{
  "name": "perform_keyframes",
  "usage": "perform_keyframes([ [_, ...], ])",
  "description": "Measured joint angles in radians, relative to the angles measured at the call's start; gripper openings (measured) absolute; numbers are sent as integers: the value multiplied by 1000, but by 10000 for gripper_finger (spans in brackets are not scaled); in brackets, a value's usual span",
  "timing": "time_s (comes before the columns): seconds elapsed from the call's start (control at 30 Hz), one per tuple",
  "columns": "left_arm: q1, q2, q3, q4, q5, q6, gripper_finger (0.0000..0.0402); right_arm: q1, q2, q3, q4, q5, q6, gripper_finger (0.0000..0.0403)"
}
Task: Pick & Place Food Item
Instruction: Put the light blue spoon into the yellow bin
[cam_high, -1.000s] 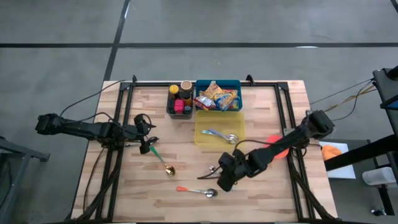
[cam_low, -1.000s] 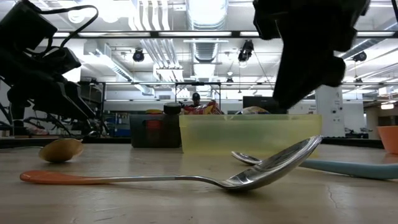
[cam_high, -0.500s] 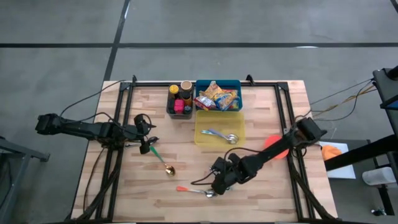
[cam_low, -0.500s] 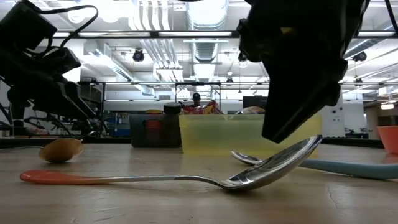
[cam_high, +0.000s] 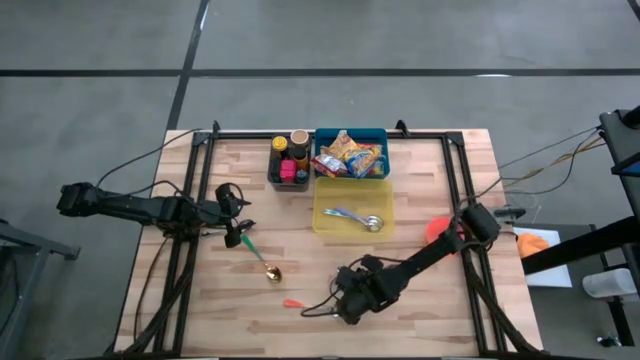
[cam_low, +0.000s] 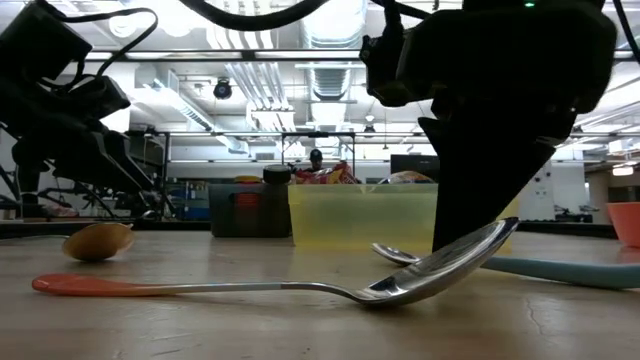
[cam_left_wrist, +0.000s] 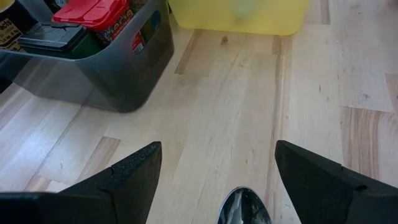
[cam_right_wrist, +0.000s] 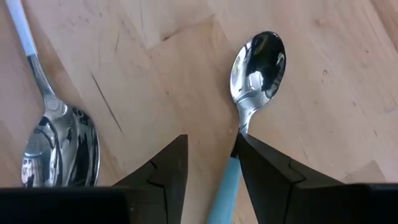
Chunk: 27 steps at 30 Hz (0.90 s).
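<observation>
Snack packets (cam_high: 350, 155) lie in the blue bin (cam_high: 381, 170) at the table's far side. My right gripper (cam_high: 345, 305) points steeply down at the near middle, over spoons lying flat on the wood. It is open, and its fingers stand on either side of a light-blue-handled spoon (cam_right_wrist: 256, 62), at the handle (cam_right_wrist: 222, 186); whether they touch it I cannot tell. A pale-handled spoon (cam_right_wrist: 59, 152) lies beside it. The orange-handled spoon (cam_low: 250, 288) lies nearest the front edge. My left gripper (cam_high: 238, 232) waits open at the left; a spoon bowl (cam_left_wrist: 244, 208) shows between its fingers.
A dark bin with jars (cam_high: 288, 160) stands beside the blue bin. In front of them is a yellow bin (cam_high: 352, 232) holding a spoon. A green-handled gold spoon (cam_high: 262, 260) lies left of centre. An orange bowl (cam_high: 438, 228) sits at the right rail.
My right gripper has moved toward the table's near left and down onto the spoons, tipping more steeply downward; its finger gap looks the same. It now hides the orange-handled spoon's bowl in the high view. The spoons have stayed where they were.
</observation>
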Motion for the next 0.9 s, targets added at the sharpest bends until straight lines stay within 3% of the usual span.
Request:
perform_keyframes([
  [0.9, 0, 0, 0, 0, 0, 0, 317, -3, -38, 12, -57, 17, -5, 139],
])
